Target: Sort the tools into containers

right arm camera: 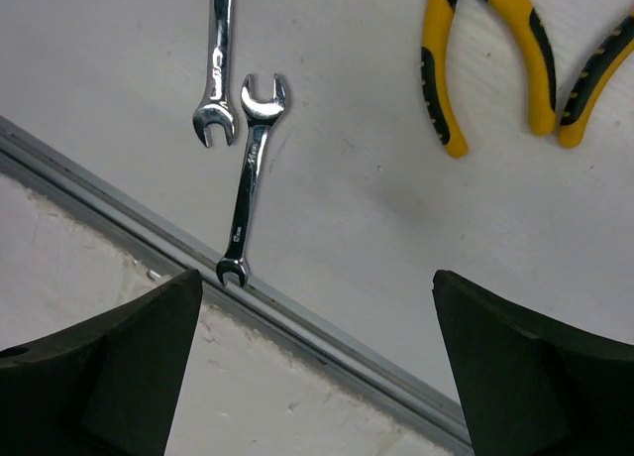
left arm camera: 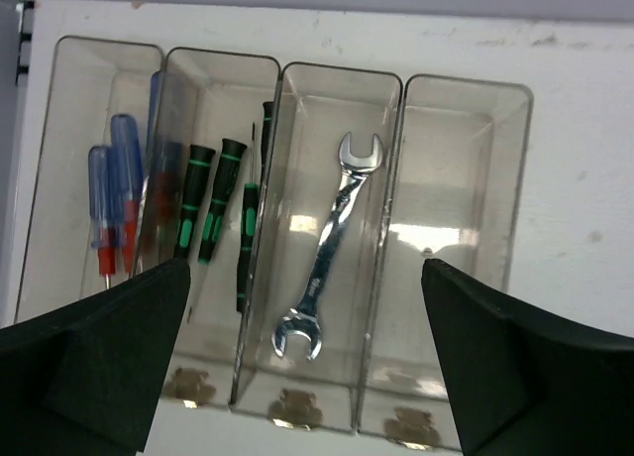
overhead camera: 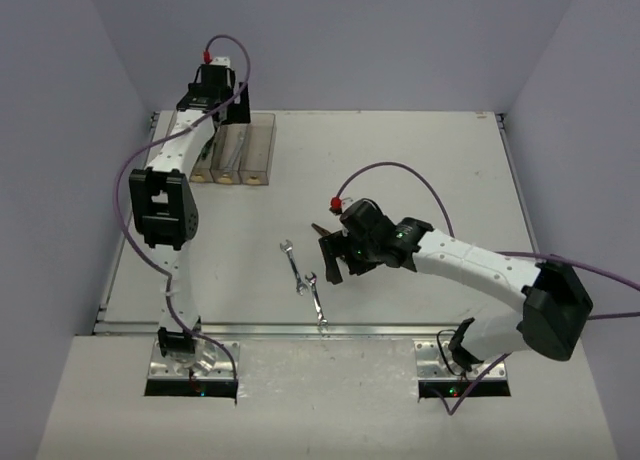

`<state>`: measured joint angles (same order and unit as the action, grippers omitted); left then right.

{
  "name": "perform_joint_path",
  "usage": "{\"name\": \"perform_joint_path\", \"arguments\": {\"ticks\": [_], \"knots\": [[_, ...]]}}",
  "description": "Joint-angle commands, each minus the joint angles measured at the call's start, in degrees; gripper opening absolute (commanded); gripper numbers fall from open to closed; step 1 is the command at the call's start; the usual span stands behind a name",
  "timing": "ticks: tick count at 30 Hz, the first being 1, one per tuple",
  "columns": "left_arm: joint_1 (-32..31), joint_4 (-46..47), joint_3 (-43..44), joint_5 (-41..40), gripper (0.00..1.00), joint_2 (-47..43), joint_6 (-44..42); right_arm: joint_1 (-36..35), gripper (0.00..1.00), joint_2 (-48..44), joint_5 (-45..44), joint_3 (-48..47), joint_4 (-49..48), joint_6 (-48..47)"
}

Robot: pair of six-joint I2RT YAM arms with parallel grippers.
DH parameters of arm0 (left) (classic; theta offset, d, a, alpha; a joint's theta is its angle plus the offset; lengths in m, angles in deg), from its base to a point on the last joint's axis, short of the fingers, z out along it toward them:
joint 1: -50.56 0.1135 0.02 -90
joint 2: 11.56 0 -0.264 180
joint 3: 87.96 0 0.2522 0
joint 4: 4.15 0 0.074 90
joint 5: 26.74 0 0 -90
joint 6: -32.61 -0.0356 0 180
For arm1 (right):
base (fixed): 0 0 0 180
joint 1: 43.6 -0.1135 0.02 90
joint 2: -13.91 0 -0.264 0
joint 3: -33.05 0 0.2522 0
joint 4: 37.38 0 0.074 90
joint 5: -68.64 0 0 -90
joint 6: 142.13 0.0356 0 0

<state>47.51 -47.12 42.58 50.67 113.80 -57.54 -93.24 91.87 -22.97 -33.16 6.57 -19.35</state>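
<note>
The containers are four clear bins in a row, far left on the table. In the left wrist view, the first bin holds blue-handled screwdrivers and the second holds black/green ones. In the third lies a silver wrench. The fourth bin holds nothing. My left gripper hangs open above them. Two wrenches lie near the front rail. Yellow-and-black pliers lie beside them. My right gripper is open and empty, low over the pliers.
A metal rail runs along the table's front edge, touching the nearer wrench's tip. Purple cables loop over both arms. Grey walls close in the left, right and back sides.
</note>
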Motion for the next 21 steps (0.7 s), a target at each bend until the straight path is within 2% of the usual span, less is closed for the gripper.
{"name": "perform_joint_path", "arguments": {"ticks": [1, 4, 7, 8, 9, 10, 11, 13, 16, 21], "knots": [[-0.38, -3.16, -11.34, -4.51, 1.00, -27.78, 25.58, -6.08, 0.96, 9.16, -8.54, -7.06, 0.31, 7.46], [-1.19, -0.93, -28.80, 4.96, 1.00, -45.56, 31.70, -8.61, 0.89, 14.95, -9.30, -9.50, -0.04, 10.13], [-4.27, 7.36, -51.04, 5.84, 1.00, -59.34, 32.99, -11.31, 0.81, 22.72, -10.91, -14.52, 2.71, 11.41], [-5.12, 8.90, -55.15, 6.14, 1.00, -65.82, 32.15, -11.91, 0.72, 24.26, -11.43, -15.31, 3.32, 11.59], [-5.28, 9.72, -60.38, 6.88, 1.00, -68.62, 31.86, -12.55, 0.65, 26.11, -11.55, -15.98, 3.91, 12.25], [-5.30, 9.95, -63.53, 7.14, 1.00, -70.87, 31.00, -13.00, 0.63, 27.13, -11.39, -16.19, 4.03, 12.48], [-5.30, 8.81, -64.99, 7.38, 1.00, -72.83, 29.86, -13.23, 0.61, 27.63, -11.07, -15.95, 3.76, 13.03], [-5.30, 5.21, -66.66, 6.97, 1.00, -76.63, 25.21, -14.03, 0.48, 28.63, -10.48, -15.15, 2.58, 14.10], [-5.30, 1.82, -67.74, 6.47, 1.00, -78.81, 22.18, -14.87, 0.39, 30.72, -10.17, -15.71, 2.44, 14.77], [-5.30, -0.48, -68.76, 7.52, 1.00, -82.55, 20.14, -14.87, 0.30, 35.22, -11.30, -17.97, 4.62, 15.33]]}}
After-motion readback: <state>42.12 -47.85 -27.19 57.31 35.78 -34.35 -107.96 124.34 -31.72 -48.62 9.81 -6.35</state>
